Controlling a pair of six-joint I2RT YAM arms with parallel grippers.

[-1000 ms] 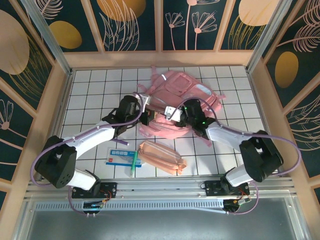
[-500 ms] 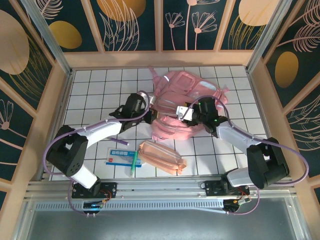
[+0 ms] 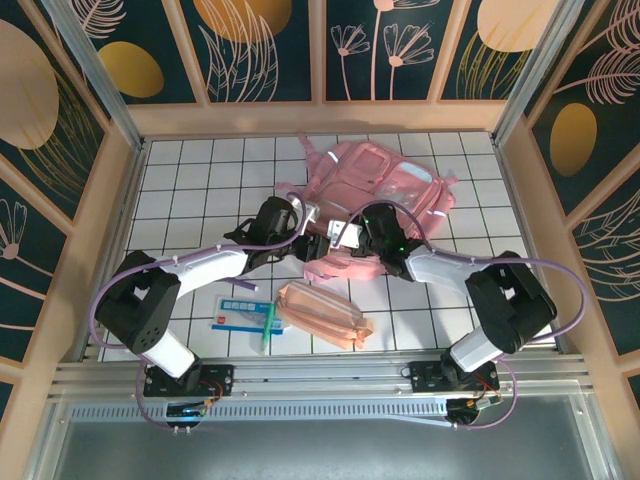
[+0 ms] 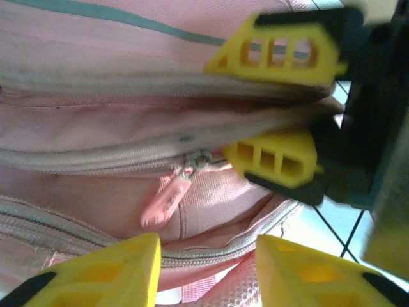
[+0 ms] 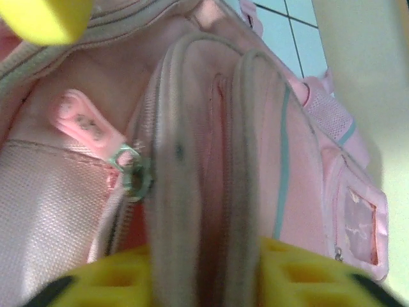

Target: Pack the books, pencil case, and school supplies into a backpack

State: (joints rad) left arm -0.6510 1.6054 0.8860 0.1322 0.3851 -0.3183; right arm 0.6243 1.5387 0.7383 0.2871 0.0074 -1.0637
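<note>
The backpack (image 3: 385,185) lies toward the far side of your white-gridded worktop (image 3: 190,180), with both arms meeting at its near edge. Your right gripper (image 5: 204,272) has its jaws closing on a zippered fold of the bag. Your left gripper (image 4: 208,259) faces it with jaws apart, a pink zip pull (image 4: 163,201) just beyond them. The peach pencil case (image 3: 322,312), white-and-blue packet (image 3: 238,315) and green pen (image 3: 268,326) lie on the worktop near the arm bases.
</note>
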